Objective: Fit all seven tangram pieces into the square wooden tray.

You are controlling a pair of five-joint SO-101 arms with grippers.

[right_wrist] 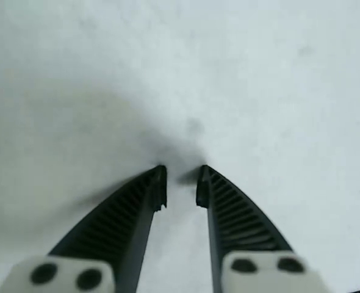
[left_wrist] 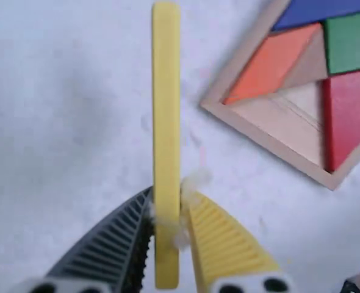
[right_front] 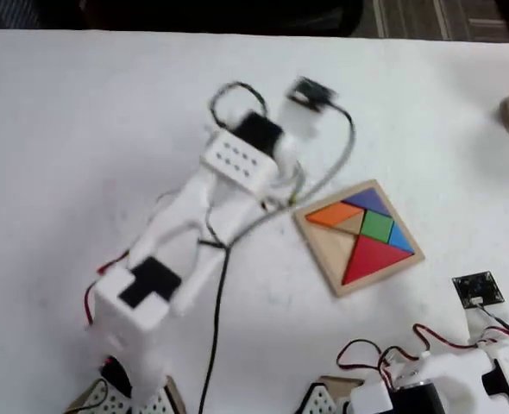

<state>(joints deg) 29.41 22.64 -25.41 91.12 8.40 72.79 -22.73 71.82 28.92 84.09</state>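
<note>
The left fingers (left_wrist: 166,204) are pinching a thin yellow tangram piece (left_wrist: 166,110) by one end. They're clamped tight on its flat faces, so it's standing edge-on and sticking way out past the fingertips. My guess is it's being held like that because a flat piece is far easier to grab across its thickness than to scoop off the bench (left_wrist: 58,91).

The yellow one is hanging over bare bench and isn't touching the square wooden tray (left_wrist: 259,141). The tray is lying ahead of the fingertips and off toward the yellow finger's side, near but clearly apart.

Inside the tray, the orange piece (left_wrist: 268,61), blue piece (left_wrist: 320,12), green piece (left_wrist: 351,43) and red piece (left_wrist: 351,116) are lying flat and packed together. That's leaving one bare-wood triangular gap (left_wrist: 290,119) on the side of the tray closest to the fingers. I'm betting that's where the yellow one is going, so this is looking nearly done. It'll need tipping flat and lining up with the gap's edges first.

The right fingers (right_wrist: 180,183) are hovering just above the bench, parted only a little and gripping nothing. In the high view that arm is sitting well apart from the tray, probably just keeping out of the way.
</note>
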